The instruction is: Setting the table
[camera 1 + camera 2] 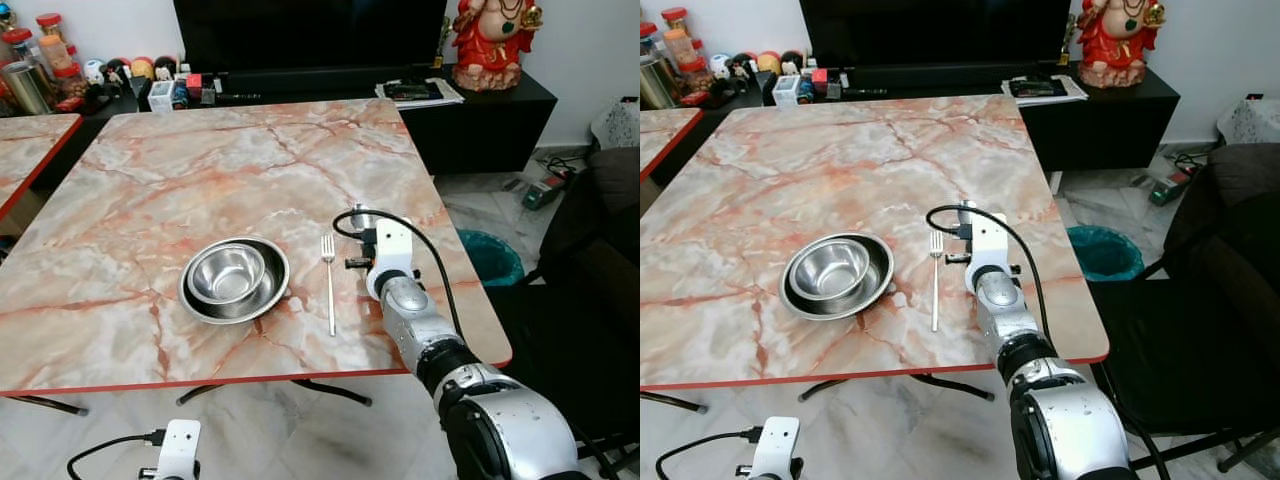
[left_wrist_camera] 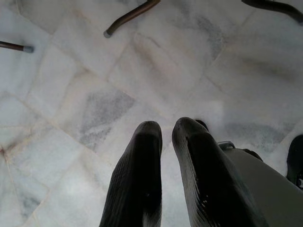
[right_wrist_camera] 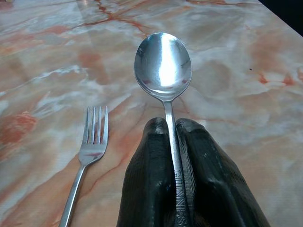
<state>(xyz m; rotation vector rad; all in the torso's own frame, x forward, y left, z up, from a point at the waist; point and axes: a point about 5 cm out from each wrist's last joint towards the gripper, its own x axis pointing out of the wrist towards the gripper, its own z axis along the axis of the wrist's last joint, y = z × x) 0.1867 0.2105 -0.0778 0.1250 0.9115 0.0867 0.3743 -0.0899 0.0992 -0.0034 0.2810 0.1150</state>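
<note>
Marble-patterned table point(image 1: 200, 170) with a red edge; a steel plate point(image 1: 234, 281) holding a bowl point(image 1: 226, 272), a fork point(image 1: 329, 283) just beside it.

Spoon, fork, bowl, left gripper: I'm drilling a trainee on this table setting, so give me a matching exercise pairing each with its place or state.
Things:
1. spoon
2. fork
3. bowl
4. left gripper

Places or states:
A. sitting in the plate
B. hanging low above the floor
C. clamped between the right gripper's fingers
D. lying flat on the table, between the plate and the right gripper

Pairs: 1-C, 2-D, 3-A, 4-B
</note>
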